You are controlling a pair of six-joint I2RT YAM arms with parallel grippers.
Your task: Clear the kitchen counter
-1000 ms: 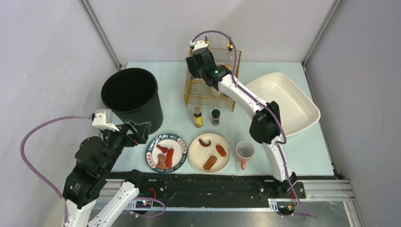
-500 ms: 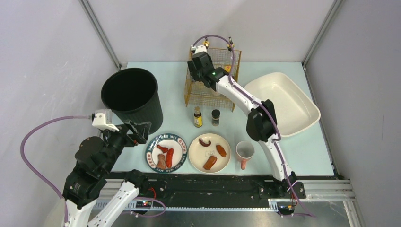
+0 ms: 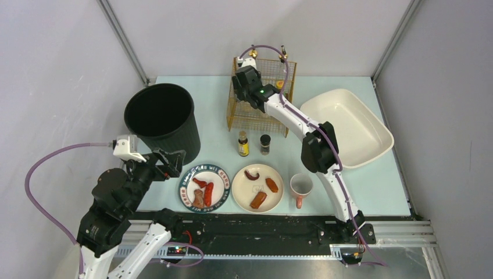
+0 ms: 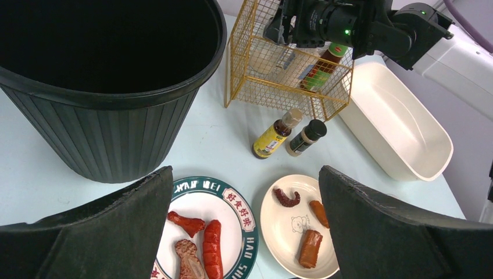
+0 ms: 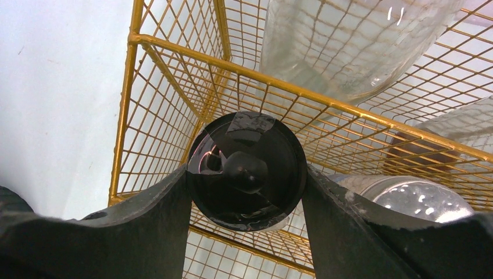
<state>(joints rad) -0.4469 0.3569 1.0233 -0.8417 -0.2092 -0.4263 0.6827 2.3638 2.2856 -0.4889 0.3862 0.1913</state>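
Observation:
The pale mint kitchen counter (image 3: pixel 372 186) holds a green-rimmed plate (image 3: pixel 185 192) and a cream plate (image 3: pixel 239 195) with sausage pieces, a pink mug (image 3: pixel 301 186), a yellow-label bottle (image 3: pixel 243 143) and a dark-capped bottle (image 3: pixel 265 144). My right gripper (image 3: pixel 247 78) is over the gold wire basket (image 3: pixel 258 113). In the right wrist view it (image 5: pixel 246 174) is shut on a round black-capped jar (image 5: pixel 246 163) at the basket's top rim (image 5: pixel 174 49). My left gripper (image 4: pixel 244 174) is open and empty near the black bin.
A tall black bin (image 3: pixel 160 116) stands at the back left. A white oval tub (image 3: pixel 349 125) lies at the right. The basket also holds a clear bottle (image 5: pixel 349 40), a silver-lidded jar (image 5: pixel 413 200) and a green-capped bottle (image 4: pixel 325 64).
My right gripper has moved lower over the basket with the jar in it. The left arm has not moved.

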